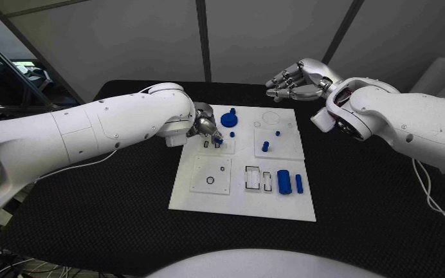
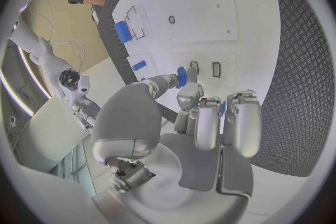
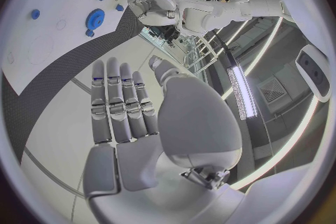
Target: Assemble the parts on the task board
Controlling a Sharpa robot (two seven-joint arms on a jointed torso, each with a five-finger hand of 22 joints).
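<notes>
Currently I log no legible writing: white board (image 1: pixel 243 208), blue parts; left hand (image 1: pixel 206 128) pinches small blue part (image 2: pixel 182 76); right hand (image 1: pixel 295 83) empty, fingers apart.

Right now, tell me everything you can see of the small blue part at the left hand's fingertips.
The small blue part is a short, solid blue piece that looks like plastic. The left hand pinches it between its fingertips, low over the task board, near two small dark-edged rectangular slots on the board's far left side. Whether it touches the board I cannot tell.
</notes>
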